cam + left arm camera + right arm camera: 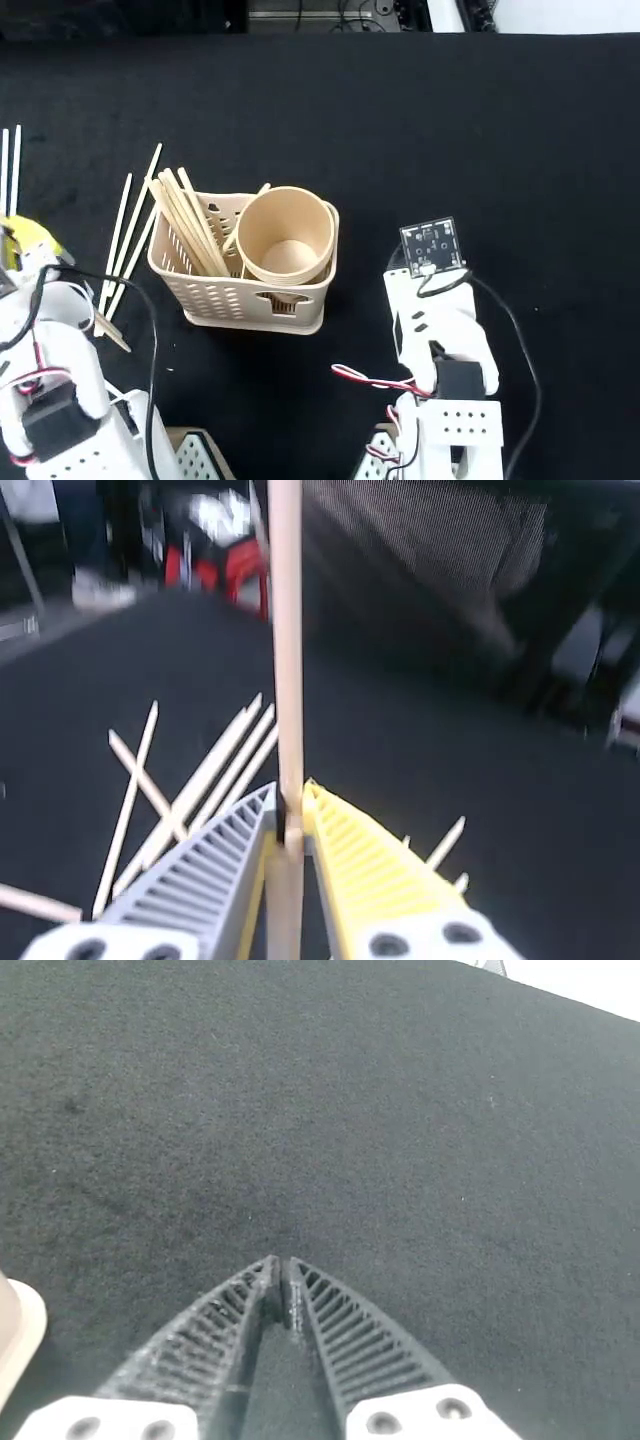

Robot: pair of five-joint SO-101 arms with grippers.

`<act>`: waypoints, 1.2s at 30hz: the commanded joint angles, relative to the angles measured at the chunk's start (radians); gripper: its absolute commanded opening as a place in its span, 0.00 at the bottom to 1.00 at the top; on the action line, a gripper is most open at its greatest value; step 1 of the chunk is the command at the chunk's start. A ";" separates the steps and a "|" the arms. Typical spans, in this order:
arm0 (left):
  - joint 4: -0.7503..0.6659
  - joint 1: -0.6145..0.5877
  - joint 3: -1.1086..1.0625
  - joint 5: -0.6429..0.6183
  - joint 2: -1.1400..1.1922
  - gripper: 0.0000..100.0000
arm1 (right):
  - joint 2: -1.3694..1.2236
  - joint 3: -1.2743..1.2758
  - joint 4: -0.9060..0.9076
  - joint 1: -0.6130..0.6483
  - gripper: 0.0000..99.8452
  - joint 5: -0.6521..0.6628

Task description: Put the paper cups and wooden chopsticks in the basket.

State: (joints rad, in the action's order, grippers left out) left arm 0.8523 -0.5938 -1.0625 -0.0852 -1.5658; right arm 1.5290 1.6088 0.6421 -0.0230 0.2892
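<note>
Left wrist view: left jaws clamped on one chopstick. Right jaws together, holding nothing, over bare tabletop. High view: basket holds paper cup and chopstick bundle; loose chopsticks lie at basket's 9 o'clock.

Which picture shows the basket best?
The high view: the whole basket shows from above, with a paper cup and chopsticks inside. The right wrist view catches a pale edge, maybe the basket. The left wrist view looks at loose chopsticks instead.
</note>
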 commanded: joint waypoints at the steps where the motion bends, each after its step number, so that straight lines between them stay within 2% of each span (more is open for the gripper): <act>1: -0.075 0.010 0.096 -0.015 -0.006 0.03 | 0.008 -0.015 -0.002 0.008 0.01 0.009; 3: -0.094 0.012 0.119 -0.018 -0.006 0.03 | 0.008 -0.015 -0.002 0.008 0.01 0.009; 8: -0.160 0.025 0.219 -0.138 -0.006 0.03 | 0.008 -0.015 -0.002 0.009 0.01 0.009; 14: -0.164 0.302 0.269 -0.147 -0.005 0.03 | 0.008 -0.015 -0.002 0.009 0.01 0.009; 22: -0.052 0.616 0.119 -0.147 -0.005 0.03 | 0.008 -0.015 -0.002 0.005 0.01 0.011; 33: -0.048 0.662 -0.127 -0.147 -0.014 0.03 | 0.008 -0.016 -0.002 0.003 0.01 0.011; 36: -0.015 0.676 -0.168 -0.069 -0.014 0.03 | 0.008 -0.016 -0.002 0.003 0.01 0.011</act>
State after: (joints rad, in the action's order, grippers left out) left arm 0.8063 0.0568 -1.1976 -0.2279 -1.5766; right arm 1.5290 1.6088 0.6421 -0.0230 0.2892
